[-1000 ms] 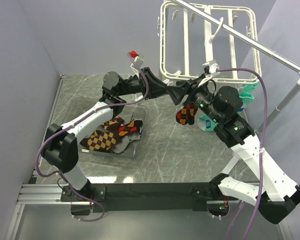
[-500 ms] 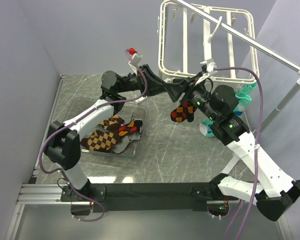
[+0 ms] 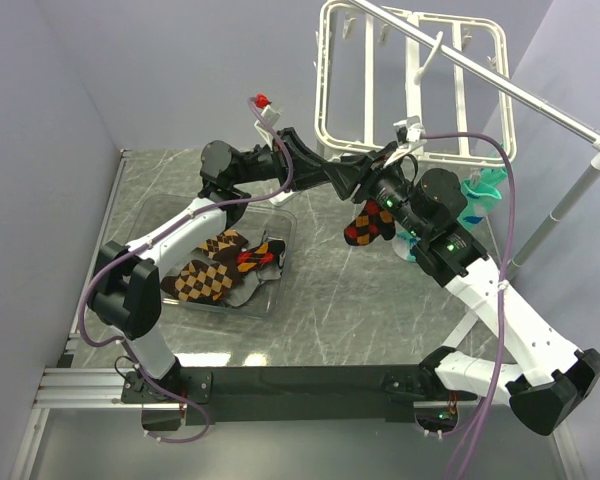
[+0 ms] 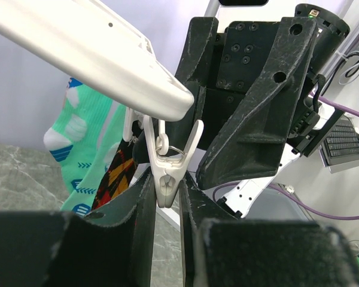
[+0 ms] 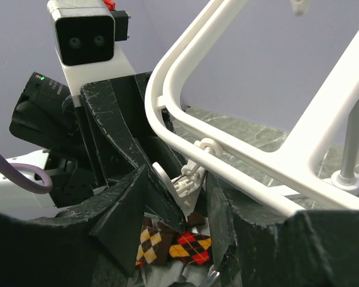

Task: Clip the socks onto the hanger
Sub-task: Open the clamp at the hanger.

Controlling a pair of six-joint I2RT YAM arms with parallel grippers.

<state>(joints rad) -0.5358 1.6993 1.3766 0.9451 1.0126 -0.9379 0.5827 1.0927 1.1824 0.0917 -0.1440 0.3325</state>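
Clear tray [image 3: 263, 303] sitting on table [image 3: 360, 320], nearest. Argyle socks [image 3: 208, 278] lying inside. Further up, one red sock [image 3: 368, 223] hanging under right gripper [image 5: 178, 182]. Right jaws standing apart around white clip [image 4: 167, 161]; cannot tell if gripping sock. Left gripper [image 4: 167, 184] squeezing same clip from other side. Clip dangling from hanger [image 4: 90, 54] rim. Mint socks [image 4: 76, 130] hanging just behind. Metal pole [image 3: 520, 95] crossing farthest back.

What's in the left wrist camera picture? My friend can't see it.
The robot's left hand pinches a white clip hanging from the white hanger. Green socks and a diamond-patterned sock hang on the left, with the other robot arm close behind.
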